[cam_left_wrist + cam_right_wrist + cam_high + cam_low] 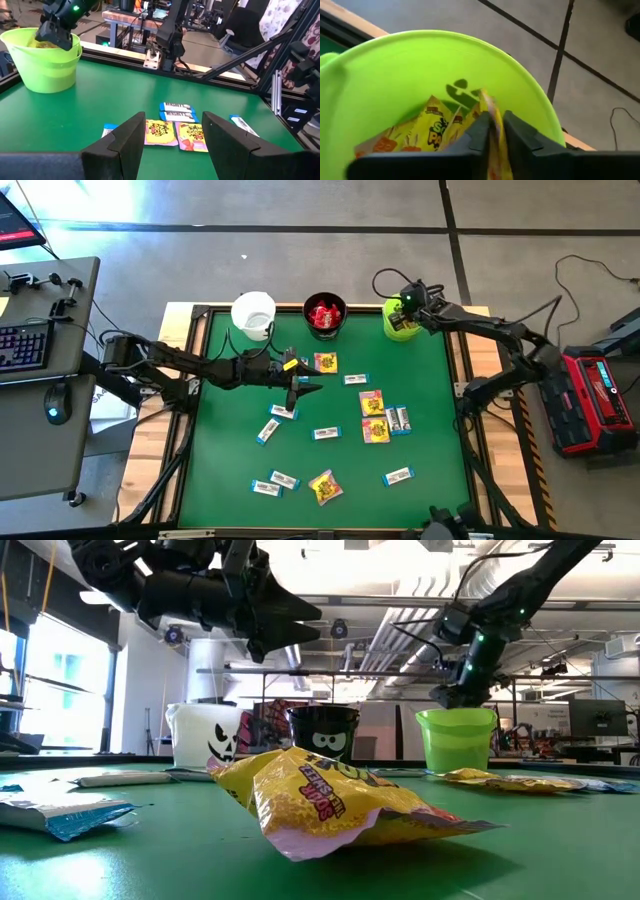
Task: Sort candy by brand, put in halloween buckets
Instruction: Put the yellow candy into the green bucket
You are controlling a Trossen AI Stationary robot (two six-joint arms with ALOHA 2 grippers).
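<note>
Three buckets stand along the table's far edge: white (253, 313), black (325, 315) with red candy inside, lime green (398, 328). My right gripper (495, 135) hangs over the green bucket's mouth (420, 75), shut on a yellow candy packet (492, 112). Another yellow packet (427, 132) lies inside that bucket. My left gripper (172, 145) hovers open over the table's middle (310, 380), pointing toward the right edge with nothing between its fingers. Yellow packets (372, 402) and white-and-blue bars (325, 433) lie scattered on the green mat. My right gripper pinches the yellow packet between its two fingers, by the packet's thin upper edge (493, 120). The fingers slant down into the green bucket from above. The packet stands on edge between them, inside the rim; its lower part is hidden by the fingers.
More yellow packets (325, 487) (325, 362) and several white-and-blue bars (398, 476) lie across the mat. A raised frame rims the table (465, 380). A desk with a keyboard (25, 345) stands left of the table, a red case (595, 395) to the right.
</note>
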